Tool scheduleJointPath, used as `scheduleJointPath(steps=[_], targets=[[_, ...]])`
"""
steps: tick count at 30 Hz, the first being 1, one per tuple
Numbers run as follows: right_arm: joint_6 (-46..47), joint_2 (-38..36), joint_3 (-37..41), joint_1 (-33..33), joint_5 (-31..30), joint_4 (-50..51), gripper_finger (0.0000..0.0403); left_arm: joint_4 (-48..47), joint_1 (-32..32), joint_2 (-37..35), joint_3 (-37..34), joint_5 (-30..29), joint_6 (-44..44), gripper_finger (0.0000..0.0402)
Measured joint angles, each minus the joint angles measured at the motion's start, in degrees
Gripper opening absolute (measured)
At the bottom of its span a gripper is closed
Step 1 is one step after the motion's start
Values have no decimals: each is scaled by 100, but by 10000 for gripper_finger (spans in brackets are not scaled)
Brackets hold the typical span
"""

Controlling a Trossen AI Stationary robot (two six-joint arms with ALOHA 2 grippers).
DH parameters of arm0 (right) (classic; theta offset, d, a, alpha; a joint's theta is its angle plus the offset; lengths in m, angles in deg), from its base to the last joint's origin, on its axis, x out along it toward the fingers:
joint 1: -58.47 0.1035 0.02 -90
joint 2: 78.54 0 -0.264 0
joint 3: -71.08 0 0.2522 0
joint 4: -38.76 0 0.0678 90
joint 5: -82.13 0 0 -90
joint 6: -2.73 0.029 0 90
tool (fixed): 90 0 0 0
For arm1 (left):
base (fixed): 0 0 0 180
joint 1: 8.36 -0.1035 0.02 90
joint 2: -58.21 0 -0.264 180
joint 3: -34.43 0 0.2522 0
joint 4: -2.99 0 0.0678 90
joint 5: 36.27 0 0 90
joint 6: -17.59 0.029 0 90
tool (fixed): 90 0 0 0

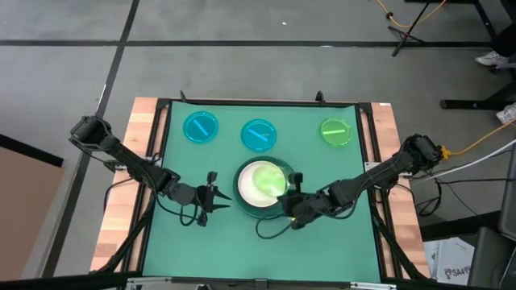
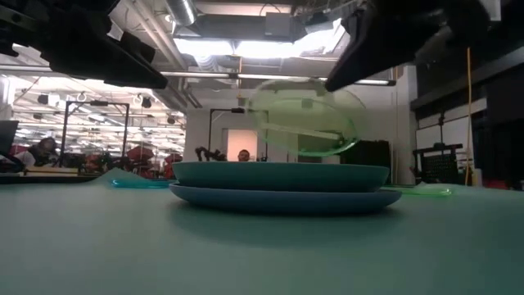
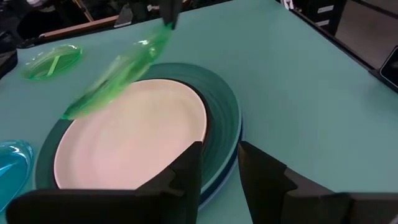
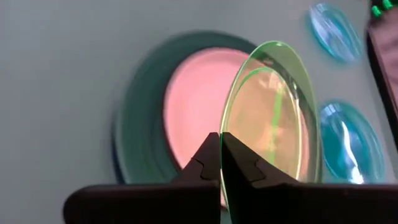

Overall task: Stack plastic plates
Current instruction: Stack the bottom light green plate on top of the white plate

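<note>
A stack of plates sits mid-table (image 1: 242, 197): pale blue at the bottom (image 2: 278, 201), teal-green on it (image 3: 227, 102), then a black rim (image 3: 209, 124) under the white plate (image 3: 130, 146). My right gripper (image 4: 221, 149) is shut on a small bright green translucent plate (image 4: 273, 118), held tilted over the stack (image 2: 307, 115). My left gripper (image 3: 219, 168) is open, just left of the stack and touching nothing. Two small cyan plates (image 1: 201, 127) (image 1: 259, 134) and another green one (image 1: 336, 131) lie flat near the far edge. My right gripper pinches the small green plate by its rim (image 4: 225, 163), one finger on each face, reaching in from the table's right side. The plate is lifted clear and stands steeply tilted above the white plate (image 1: 256, 179).
Green mat (image 1: 322, 242) covers the table with wooden strips on both sides (image 1: 121, 209). The free room is on the mat near the front edge and around the stack. Cables run over the floor on the right. A lab room with people shows far behind in the low view.
</note>
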Motion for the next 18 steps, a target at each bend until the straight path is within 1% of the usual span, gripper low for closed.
scheduleJointPath(steps=[4, 8, 12, 18], targets=[[-474, 0, 0, 0, 293, -344, 0, 0, -2, 0, 0, 0, -2, 97], [-556, 63, 0, -54, 348, -463, 0, 0, -2, 0, 0, -1, -4, 97], [-771, 376, 0, -170, 492, -756, 0, 0, -2, 0, 0, -2, -4, 97], [-1079, 817, 0, -429, 502, -966, 0, 6, -4, 0, 2, -4, -4, 97]])
